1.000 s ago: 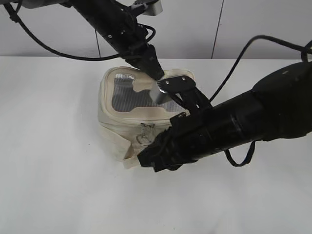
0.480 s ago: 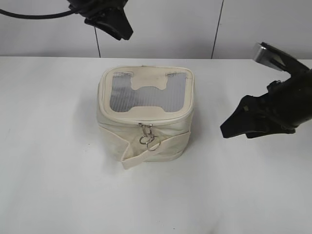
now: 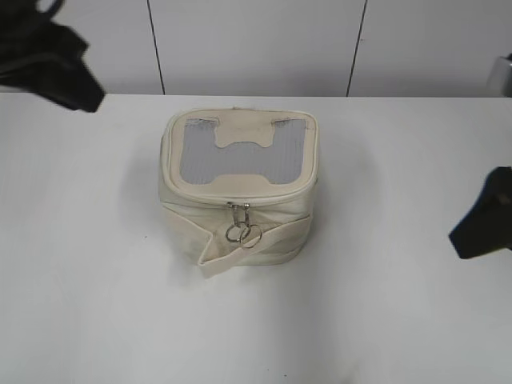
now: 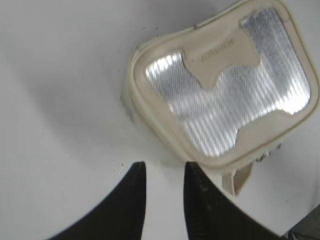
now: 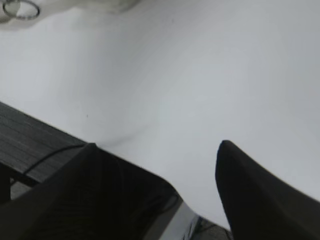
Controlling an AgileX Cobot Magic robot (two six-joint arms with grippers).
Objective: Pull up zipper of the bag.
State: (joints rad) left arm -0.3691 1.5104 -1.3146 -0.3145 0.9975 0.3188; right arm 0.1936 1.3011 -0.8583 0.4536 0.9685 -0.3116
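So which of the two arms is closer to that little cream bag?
Left, narrowly. The left gripper hovers just off the bag, over its far-left corner. The right gripper sits off over bare table, to the bag's right.

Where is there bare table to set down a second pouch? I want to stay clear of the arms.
Bare white table runs wide in front of the bag, and between the bag and each arm. The far left corner, by the left gripper, and the right edge, by the right gripper, are taken.
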